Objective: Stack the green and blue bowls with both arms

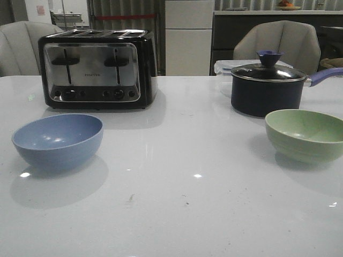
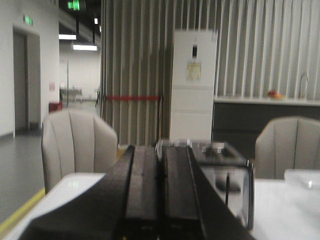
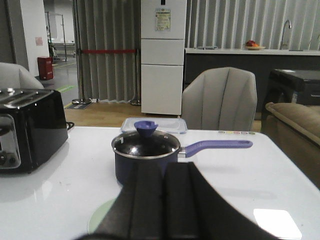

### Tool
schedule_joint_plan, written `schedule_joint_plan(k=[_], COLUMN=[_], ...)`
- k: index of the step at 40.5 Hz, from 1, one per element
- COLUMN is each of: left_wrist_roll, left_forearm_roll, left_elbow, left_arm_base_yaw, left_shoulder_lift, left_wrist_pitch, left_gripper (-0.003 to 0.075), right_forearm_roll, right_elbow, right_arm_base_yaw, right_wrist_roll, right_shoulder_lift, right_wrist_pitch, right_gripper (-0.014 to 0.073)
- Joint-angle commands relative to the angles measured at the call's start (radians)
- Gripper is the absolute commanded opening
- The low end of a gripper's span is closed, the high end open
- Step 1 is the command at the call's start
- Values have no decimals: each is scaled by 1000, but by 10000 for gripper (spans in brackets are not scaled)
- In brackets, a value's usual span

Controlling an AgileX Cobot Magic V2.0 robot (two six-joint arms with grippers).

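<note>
The dusty blue bowl [image 1: 58,140] sits upright on the white table at the front left. The pale green bowl [image 1: 305,134] sits upright at the right, in front of the saucepan. Neither arm shows in the front view. In the left wrist view my left gripper [image 2: 160,150] is shut and empty, held above the table and pointing toward the toaster; no bowl shows there. In the right wrist view my right gripper [image 3: 164,167] is shut and empty; a sliver of the green bowl [image 3: 101,217] shows beneath its fingers.
A black and chrome toaster [image 1: 96,67] stands at the back left, also in the left wrist view [image 2: 227,175]. A dark navy saucepan [image 1: 268,88] with a lid and purple handle stands behind the green bowl, a clear lidded container [image 1: 222,67] behind it. Grey chairs stand beyond the table.
</note>
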Motion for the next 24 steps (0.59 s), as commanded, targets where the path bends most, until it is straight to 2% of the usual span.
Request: schedule_joint_plan(k=[1,11,24], left_wrist_roll=[-11,-4,3], left_forearm_roll=[-5,-5,-1], left_elbow=[-144,-384,-407], left_arm_base_yaw=[0,0,0], left_shoulder_lift=[64,268,472], left_wrist_pitch=[15,304,538], left_gripper=[93,93,93], right_forearm_roll=[-14,-14,-14], right_elbow=[-138,-376,-402], right_arm_base_yaw=[-5,-5,-5], right_wrist_roll=[-2,-2,-2], right_shoulder_lift=[76,316,554], right_wrist_pitch=[24,270,354], right_gripper=[57,57,57])
